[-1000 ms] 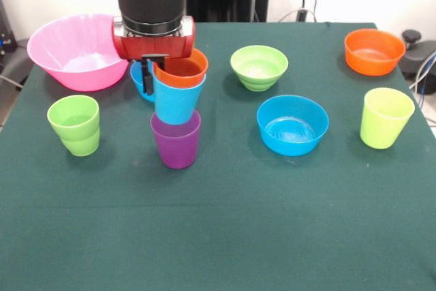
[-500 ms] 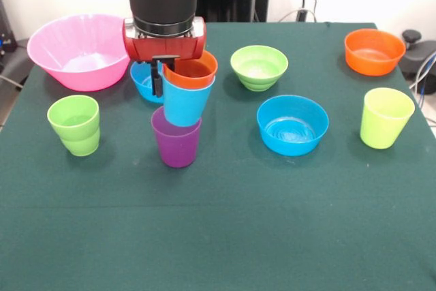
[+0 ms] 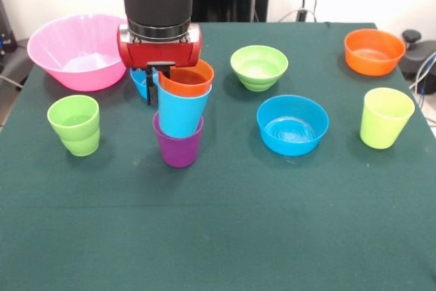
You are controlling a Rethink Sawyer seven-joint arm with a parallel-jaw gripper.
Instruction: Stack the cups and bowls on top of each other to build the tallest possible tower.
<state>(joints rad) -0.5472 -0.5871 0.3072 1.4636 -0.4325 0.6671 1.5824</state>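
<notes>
— The gripper (image 3: 158, 81) is closed on the orange cup's (image 3: 185, 78) rim, inside the light blue cup (image 3: 180, 112), over the purple cup (image 3: 178, 146), left of centre.
— It leans a little. Better to straighten it, then release gently.

We see the table (image 3: 225, 236) covered in dark green cloth; the tower (image 3: 180, 117) shows a purple cup (image 3: 178, 148) below, a light blue cup (image 3: 181, 112) in it, an orange cup (image 3: 187, 80) on top; the big bowl (image 3: 75, 49) is translucent pink; one bowl (image 3: 292, 125) is blue, one ridged bowl (image 3: 259, 67) green, one bowl (image 3: 374, 51) orange; the stepped cup (image 3: 74, 125) is green, another cup (image 3: 385, 117) yellow-green; the arm (image 3: 158, 11) is red and black.
</notes>
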